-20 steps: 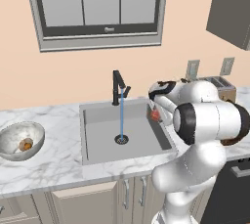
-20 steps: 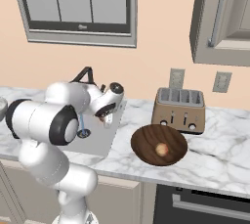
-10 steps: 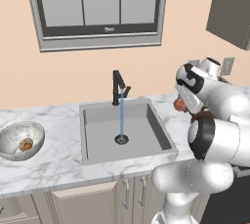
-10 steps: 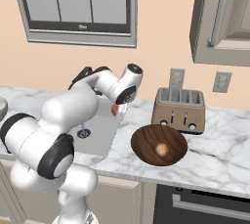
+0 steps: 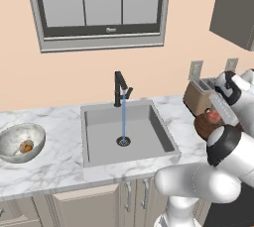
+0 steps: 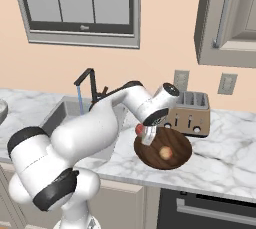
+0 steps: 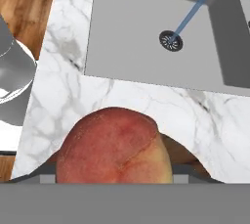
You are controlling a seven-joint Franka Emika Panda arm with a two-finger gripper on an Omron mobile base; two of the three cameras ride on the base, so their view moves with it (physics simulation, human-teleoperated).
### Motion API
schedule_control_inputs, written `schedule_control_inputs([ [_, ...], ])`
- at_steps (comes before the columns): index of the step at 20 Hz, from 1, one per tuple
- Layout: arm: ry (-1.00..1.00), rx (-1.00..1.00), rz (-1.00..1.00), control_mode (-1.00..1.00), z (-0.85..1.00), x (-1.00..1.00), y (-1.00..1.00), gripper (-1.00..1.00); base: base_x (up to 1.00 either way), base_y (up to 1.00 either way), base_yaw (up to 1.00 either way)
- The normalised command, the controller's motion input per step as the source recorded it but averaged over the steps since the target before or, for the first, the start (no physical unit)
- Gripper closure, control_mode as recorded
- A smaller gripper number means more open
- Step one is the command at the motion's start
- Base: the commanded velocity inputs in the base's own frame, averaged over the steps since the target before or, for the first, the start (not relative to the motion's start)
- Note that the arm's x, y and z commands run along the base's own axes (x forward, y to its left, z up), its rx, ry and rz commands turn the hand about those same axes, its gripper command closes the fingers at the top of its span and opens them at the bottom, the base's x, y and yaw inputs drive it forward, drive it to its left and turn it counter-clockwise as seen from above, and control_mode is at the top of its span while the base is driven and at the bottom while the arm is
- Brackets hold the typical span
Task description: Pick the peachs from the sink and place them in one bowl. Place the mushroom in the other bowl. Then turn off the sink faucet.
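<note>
My gripper (image 6: 143,132) is shut on a red-orange peach (image 6: 138,129), held just above the left rim of the shallow brown wooden bowl (image 6: 179,143). A second peach (image 6: 165,152) lies inside that bowl. In the hand view the held peach (image 7: 114,145) looms large between the fingertips. From the left base the gripper (image 5: 215,117) and its peach (image 5: 213,115) are over the brown bowl (image 5: 201,126). The mushroom (image 5: 26,146) lies in the grey speckled bowl (image 5: 17,134) at far left. The black faucet (image 5: 120,88) pours water into the sink (image 5: 149,137).
A metal toaster (image 6: 192,115) stands against the wall just behind the brown bowl. The drain (image 7: 171,41) sits under the stream in the grey basin. Marble counter (image 6: 225,158) stretches to the right of the bowl, above a dark oven front.
The arm has swung right, from beside the sink to the brown bowl, carrying the peach with it. The water keeps running.
</note>
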Motion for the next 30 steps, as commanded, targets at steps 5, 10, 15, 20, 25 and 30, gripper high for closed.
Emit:
schedule_control_inputs([
  [5, 0.00, 0.02, 0.00, -1.00, -0.34, -0.17, -0.65, 1.00, 0.00, 0.00, 0.00],
  [10, 0.00, 0.03, 0.00, -1.00, -0.36, 0.00, -0.50, 1.00, 0.00, 0.00, 0.00],
  [15, 0.00, 0.00, 0.00, -1.00, -0.42, 0.00, -0.20, 1.00, 0.00, 0.00, 0.00],
  [20, 0.00, 0.00, 0.00, -1.00, -0.33, 0.09, 0.02, 1.00, 0.00, 0.00, 0.00],
  [25, 0.00, 0.00, 0.00, -1.00, -0.09, 0.26, 0.09, -1.00, 0.00, 0.00, 0.00],
  [30, 0.00, 0.00, 0.00, -1.00, -0.01, 0.03, 0.00, -1.00, 0.00, 0.00, 0.00],
])
